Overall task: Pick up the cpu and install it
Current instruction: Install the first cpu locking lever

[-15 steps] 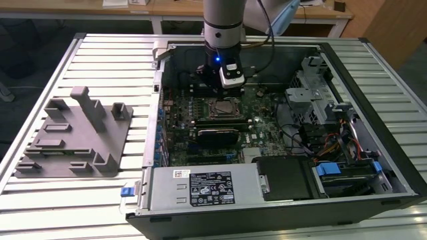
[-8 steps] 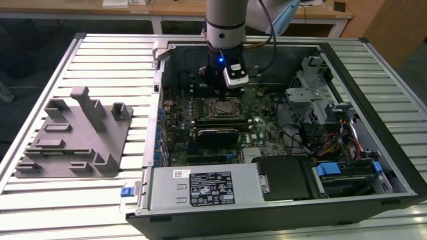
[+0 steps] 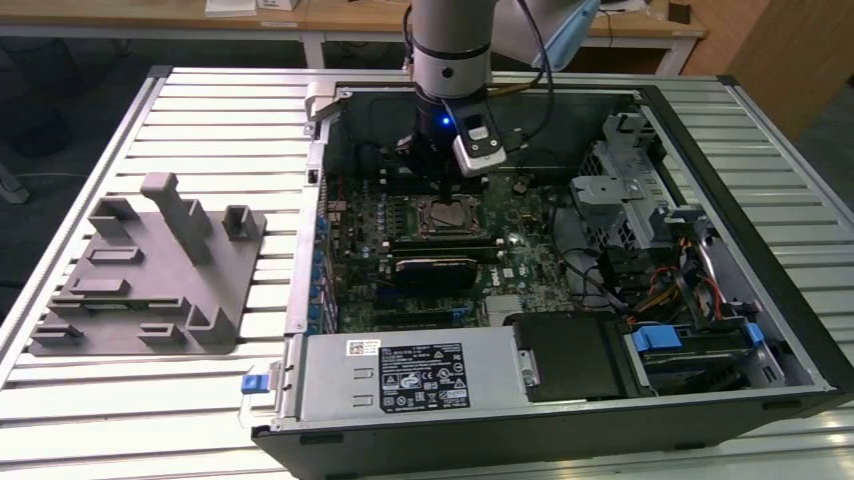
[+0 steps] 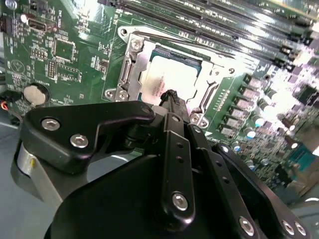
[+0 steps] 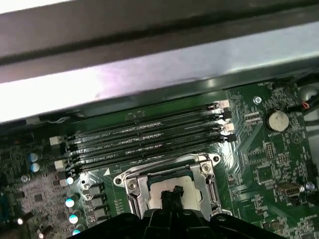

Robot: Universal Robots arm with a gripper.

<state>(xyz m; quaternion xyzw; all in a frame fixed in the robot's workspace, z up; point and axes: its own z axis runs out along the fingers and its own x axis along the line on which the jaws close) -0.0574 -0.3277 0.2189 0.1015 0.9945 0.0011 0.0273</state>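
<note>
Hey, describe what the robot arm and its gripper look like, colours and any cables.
The arm is a silver-grey cylinder with a black wrist section, a small blue light and a silver-and-black camera module; a cable runs alongside. The gripper is matte black with silver screw heads.

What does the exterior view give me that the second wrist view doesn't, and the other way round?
Exterior view alone: the grey fixture tray on the slatted table, the power supply and the whole open computer case. Second wrist view alone: the silver screw heads on the gripper. Both: the gripper over the cpu in its socket.
</note>
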